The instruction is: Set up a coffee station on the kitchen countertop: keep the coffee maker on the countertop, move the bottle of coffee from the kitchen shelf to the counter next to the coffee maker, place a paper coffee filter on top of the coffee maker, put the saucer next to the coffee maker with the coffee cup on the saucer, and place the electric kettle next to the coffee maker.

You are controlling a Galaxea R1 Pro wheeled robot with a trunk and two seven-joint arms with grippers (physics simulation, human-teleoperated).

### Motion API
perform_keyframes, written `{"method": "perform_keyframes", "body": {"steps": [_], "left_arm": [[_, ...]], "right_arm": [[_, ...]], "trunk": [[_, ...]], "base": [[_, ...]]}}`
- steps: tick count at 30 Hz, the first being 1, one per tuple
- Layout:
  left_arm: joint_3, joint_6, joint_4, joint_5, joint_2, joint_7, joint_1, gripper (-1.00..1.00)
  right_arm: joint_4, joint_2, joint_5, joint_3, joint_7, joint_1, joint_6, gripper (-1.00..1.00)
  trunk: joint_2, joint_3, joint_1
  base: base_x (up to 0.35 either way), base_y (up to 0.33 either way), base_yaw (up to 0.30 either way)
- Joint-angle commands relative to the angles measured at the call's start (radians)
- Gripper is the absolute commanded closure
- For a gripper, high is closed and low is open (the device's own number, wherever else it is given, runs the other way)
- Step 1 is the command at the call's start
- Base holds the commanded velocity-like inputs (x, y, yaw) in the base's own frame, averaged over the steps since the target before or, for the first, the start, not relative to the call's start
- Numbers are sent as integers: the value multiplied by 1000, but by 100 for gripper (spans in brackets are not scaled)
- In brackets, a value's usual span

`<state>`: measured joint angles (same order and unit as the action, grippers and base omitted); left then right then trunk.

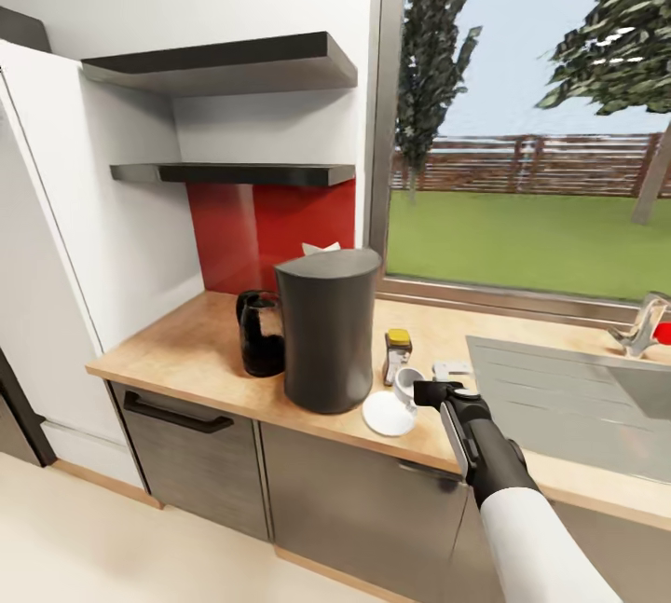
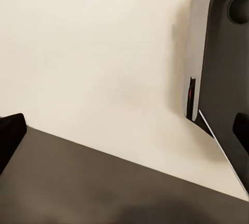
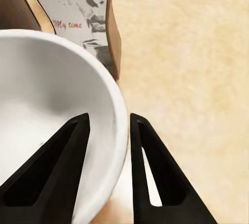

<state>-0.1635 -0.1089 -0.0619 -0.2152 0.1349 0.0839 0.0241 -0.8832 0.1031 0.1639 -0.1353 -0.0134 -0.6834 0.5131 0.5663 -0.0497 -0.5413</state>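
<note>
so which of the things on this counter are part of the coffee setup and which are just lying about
Part of the job:
coffee maker
electric kettle
bottle of coffee
saucer
coffee cup, its rim between the right gripper jaws
paper coffee filter, showing behind the coffee maker's top
kitchen countertop

Just there:
sink
tap
upper shelf
window

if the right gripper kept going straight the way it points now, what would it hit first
Most likely the bottle of coffee. The right gripper has its jaws astride the rim of the coffee cup, and the bottle's label stands just past the cup, though depth is hard to judge.
</note>
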Motion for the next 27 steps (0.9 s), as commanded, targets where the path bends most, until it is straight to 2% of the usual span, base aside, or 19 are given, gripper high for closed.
{"method": "perform_keyframes", "body": {"steps": [1, 9, 14, 27], "left_arm": [[-8, -6, -1, -11, 0, 0, 0, -100], [-7, -5, -1, -12, 2, 0, 0, -100], [-8, -5, -1, -12, -2, 0, 0, -100], [0, -14, -1, -15, 1, -1, 0, -100]], "right_arm": [[-2, 1, 7, -3, -2, -1, 5, 100], [0, 1, 8, -4, -3, -1, 4, 100], [2, 1, 9, -6, -2, -1, 4, 100], [31, -14, 11, -9, -2, -1, 0, 100]], "trunk": [[2, -2, -1], [2, -2, -1], [2, -2, -1], [2, -2, -1]], "base": [[140, 168, 0], [32, 37, 0], [1, 180, 0], [0, 5, 0]]}}
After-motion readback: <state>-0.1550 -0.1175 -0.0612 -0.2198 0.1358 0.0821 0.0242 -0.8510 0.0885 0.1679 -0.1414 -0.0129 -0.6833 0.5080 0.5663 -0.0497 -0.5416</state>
